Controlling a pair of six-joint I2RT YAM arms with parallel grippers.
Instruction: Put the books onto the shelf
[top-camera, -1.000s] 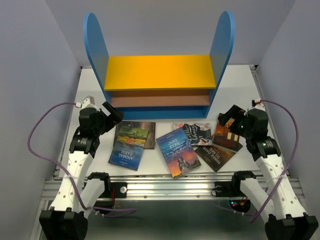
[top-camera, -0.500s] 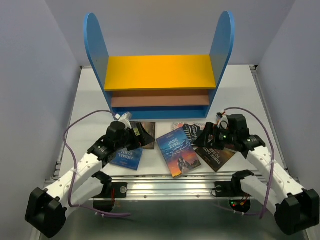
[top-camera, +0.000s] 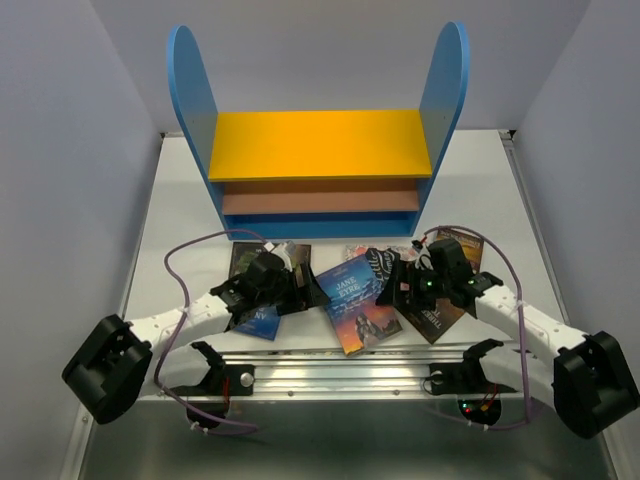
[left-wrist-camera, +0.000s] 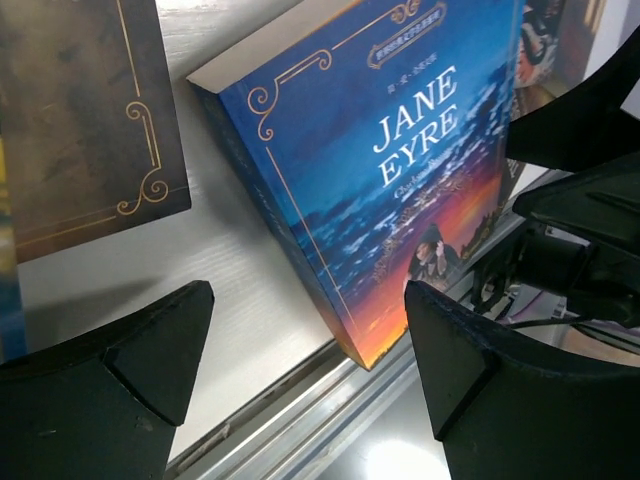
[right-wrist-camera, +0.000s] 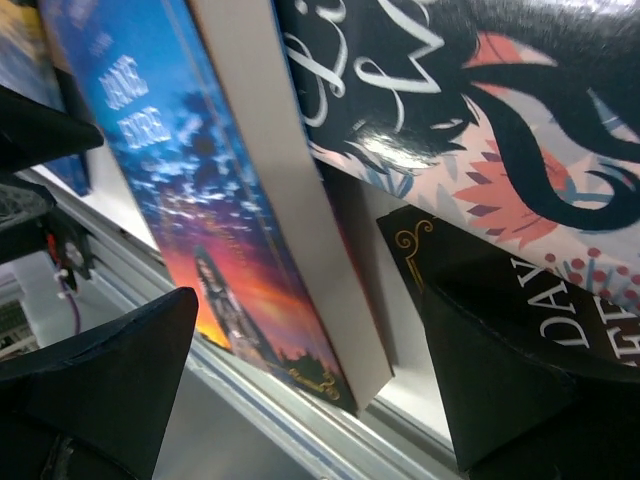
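Jane Eyre (top-camera: 357, 305) lies between my left jaws and right jaws, both spread; long axis toward the shelf (top-camera: 320, 145), neither side looks nearer.

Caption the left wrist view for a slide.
Open left gripper poised over the near corner of Jane Eyre, which lies flat on the white table.

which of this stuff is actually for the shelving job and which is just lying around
For the job:
- Jane Eyre
- Little Women
- Three Days to See
- half-hidden blue book
- dark brown book
- shelf

Not part of it (rig fittings, not loose clutter):
- metal rail
- purple cables
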